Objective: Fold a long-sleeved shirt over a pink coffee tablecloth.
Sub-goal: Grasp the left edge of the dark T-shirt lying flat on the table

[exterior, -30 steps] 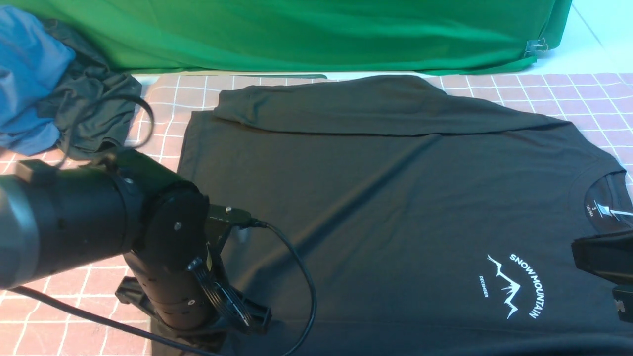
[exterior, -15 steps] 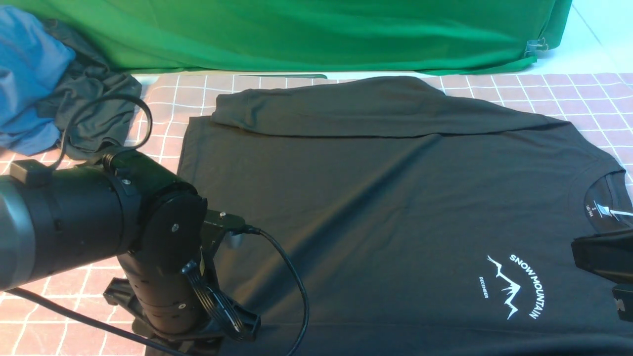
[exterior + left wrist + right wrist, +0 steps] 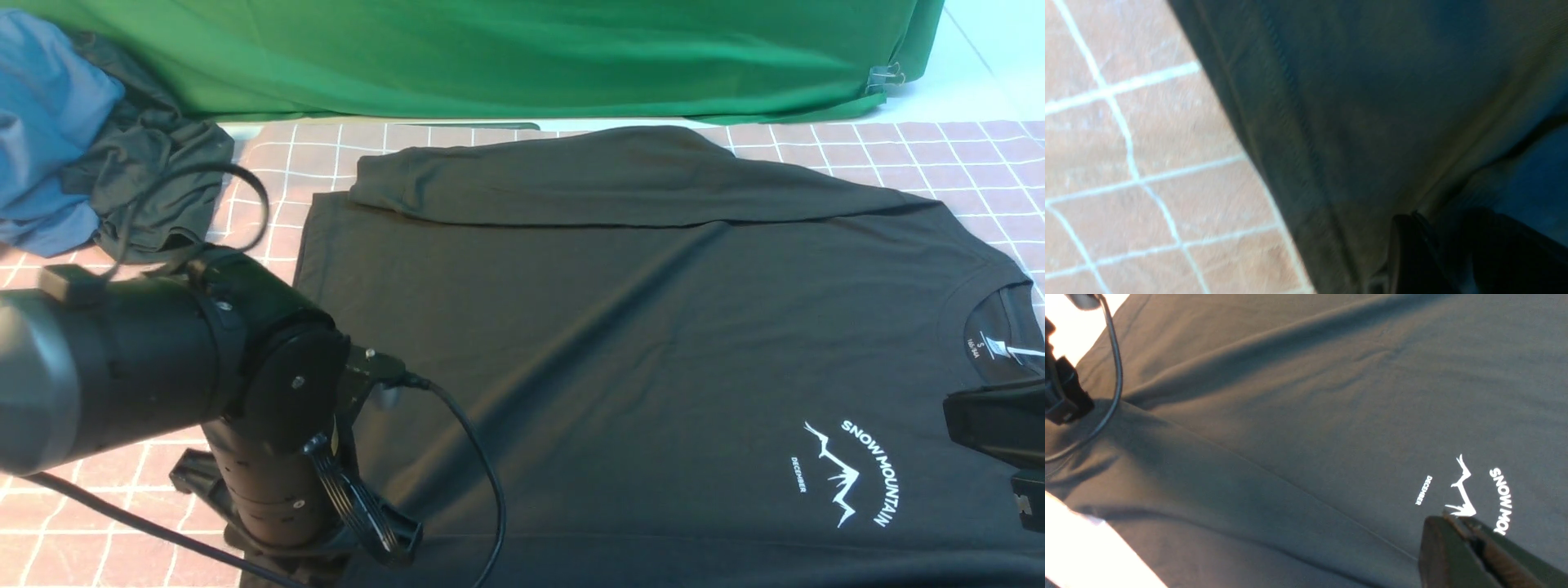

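As the left claw is sitting at the near hem corner, its jaws too blurred to call spread or pinching, the long-sleeved shirt is lying flat on the white-gridded pink coffee tablecloth, its long axis running hem-left to collar-right, matte black cotton creasing, one sleeve lying across the far edge, while the right claw, pressed together, is hanging by the chest print

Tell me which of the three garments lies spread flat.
The black long-sleeved shirt with the white SNOW MOUNTAIN print, spread on the pink gridded tablecloth. The blue garment and the dark grey-green garment sit crumpled at the far left.
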Controlling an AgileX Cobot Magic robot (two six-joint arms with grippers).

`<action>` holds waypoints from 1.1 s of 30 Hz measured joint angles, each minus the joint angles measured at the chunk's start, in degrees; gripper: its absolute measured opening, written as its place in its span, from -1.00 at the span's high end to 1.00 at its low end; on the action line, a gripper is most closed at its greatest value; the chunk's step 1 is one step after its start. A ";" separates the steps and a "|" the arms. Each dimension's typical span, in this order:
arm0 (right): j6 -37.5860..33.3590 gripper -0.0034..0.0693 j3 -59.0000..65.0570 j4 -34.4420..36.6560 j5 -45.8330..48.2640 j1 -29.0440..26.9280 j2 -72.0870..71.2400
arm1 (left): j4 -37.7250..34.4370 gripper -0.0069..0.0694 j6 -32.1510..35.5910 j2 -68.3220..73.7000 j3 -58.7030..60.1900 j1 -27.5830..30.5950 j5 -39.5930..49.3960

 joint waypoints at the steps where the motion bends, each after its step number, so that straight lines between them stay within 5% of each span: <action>1: 0.00 0.80 0.00 0.00 0.00 0.00 0.00 | 0.02 0.20 0.00 0.78 0.14 0.00 0.77; 10: -0.19 0.80 0.00 0.00 -0.05 0.00 0.00 | 1.11 0.10 0.00 2.15 2.74 0.00 -1.82; 17: -0.58 0.79 0.00 0.05 -0.19 0.00 0.00 | 1.87 0.70 0.00 2.15 2.80 0.00 -1.90; 33: -0.65 0.77 0.00 0.05 -1.20 0.00 0.00 | 2.09 0.70 0.46 -6.60 -12.82 0.45 7.67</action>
